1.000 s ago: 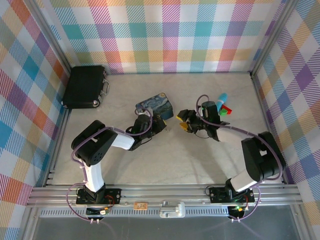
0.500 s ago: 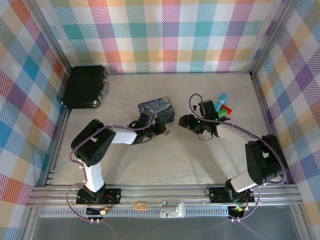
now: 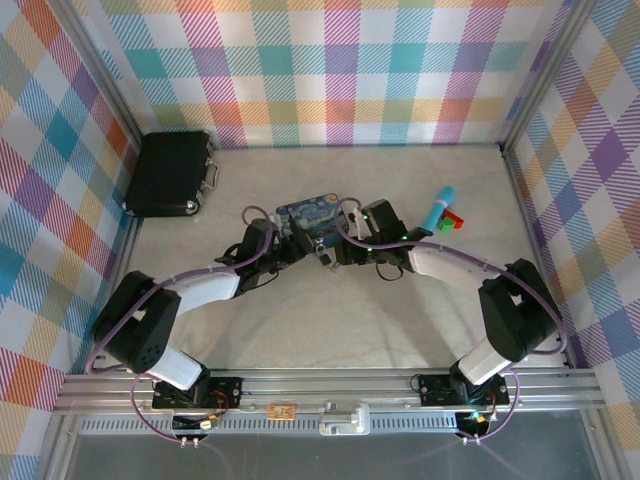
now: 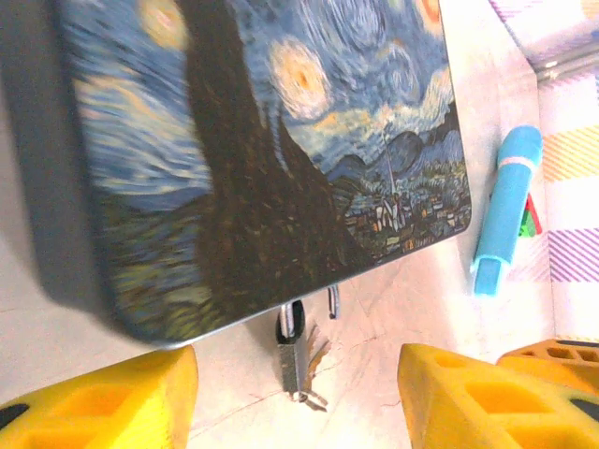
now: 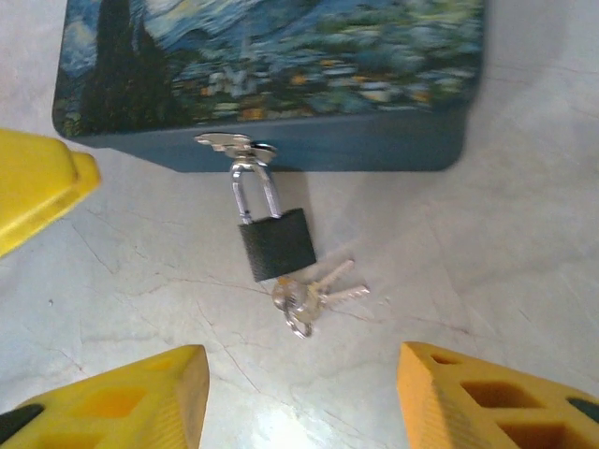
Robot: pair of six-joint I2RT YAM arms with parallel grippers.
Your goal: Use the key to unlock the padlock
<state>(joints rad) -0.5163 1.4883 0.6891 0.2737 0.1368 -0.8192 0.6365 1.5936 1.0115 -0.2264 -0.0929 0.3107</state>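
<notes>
Beside the tin's front edge: padlock lying between two wide claws

Against the blue tin [image 5: 281, 56], the padlock [image 5: 276, 243] is hooking its shackle through the latch. Its body is lying on the pale desk [image 5: 524, 234], long axis pointing away from the tin. The key [image 5: 337, 285] is lying at its base, pointing sideways, with bare desk around it. The left claw [image 4: 295, 374] and right claw [image 5: 299, 393] are gaping wide, holding nothing.

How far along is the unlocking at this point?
Done: the key turned, the shackle released; the left gripper and right gripper flank the padlock, jaws open. In hand: nothing. Left: only the unhooking. The shackle is open but still hooked through the hasp of the blue tin, and the key lies at the padlock's base.
</notes>
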